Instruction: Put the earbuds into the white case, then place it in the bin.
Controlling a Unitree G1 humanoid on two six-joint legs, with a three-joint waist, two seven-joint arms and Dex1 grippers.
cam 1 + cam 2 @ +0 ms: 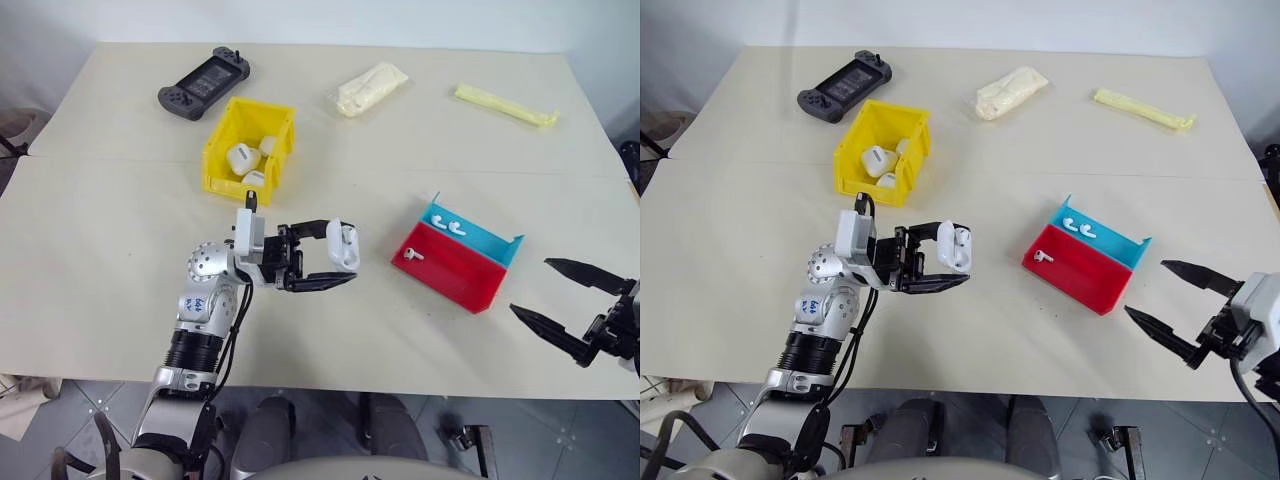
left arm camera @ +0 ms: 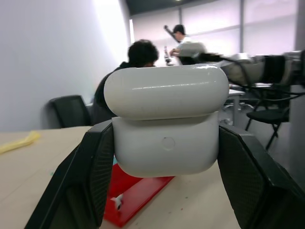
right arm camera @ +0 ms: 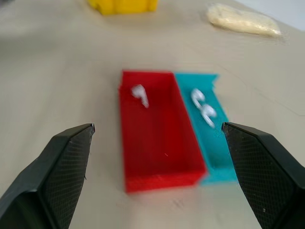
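Clamped between the black fingers of the left pincer, the white case hangs above the bare worktop, lid open in the left wrist view, its small round button facing that camera. Off to the robot's right, the right pincer hovers near the worktop's front edge with its two fingers spread wide and nothing between them. Just beyond it lies the red and blue tray, where three earbuds rest: one in the red half, two side by side in the blue half.

Farther out, the yellow bin already holds several small white cases. Behind it sit a dark game controller, a cream plastic bag and a pale yellow wrapper. People are seated at desks in the background of the left wrist view.

One bud already sits inside the held case; whether the other slot is filled too cannot be told. If the case is fully loaded, the step in hand is most likely carrying it to the bin. Doing that well calls for keeping the grip square on the case's body, below the lid seam, lifting over the bin's near wall, and releasing low among the cases already there so it does not bounce out. For now, the lid is already open, and the open right pincer, pointed at the tray, is placed to pick a tiny bud by its stem.
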